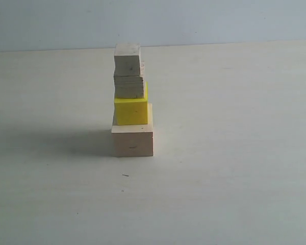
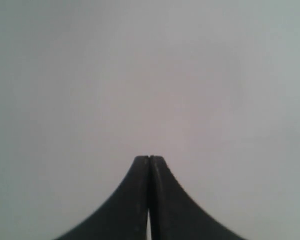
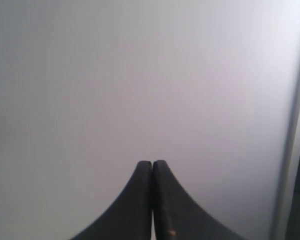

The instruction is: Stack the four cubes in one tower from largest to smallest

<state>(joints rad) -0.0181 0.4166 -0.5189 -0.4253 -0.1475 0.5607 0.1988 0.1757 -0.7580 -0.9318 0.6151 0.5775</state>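
Note:
In the exterior view the four cubes stand as one tower on the pale table [image 1: 234, 153]. Lowest is the large pale wooden cube [image 1: 132, 141]. On it rests the bright yellow cube [image 1: 131, 111], then the grain-lined wooden cube [image 1: 129, 86], and the small pale wooden cube [image 1: 127, 59] sits uppermost. The column is slightly uneven but upright. Neither arm shows in the exterior view. My left gripper [image 2: 150, 159] is shut with nothing between its black fingers, over plain grey surface. My right gripper [image 3: 152, 163] is likewise shut and empty.
The tower casts a shadow to its left. A tiny dark speck [image 1: 125, 175] lies on the table in front of it. A pale wall [image 1: 153, 20] rises behind the table. A dark edge strip [image 3: 295, 150] runs along one side of the right wrist view.

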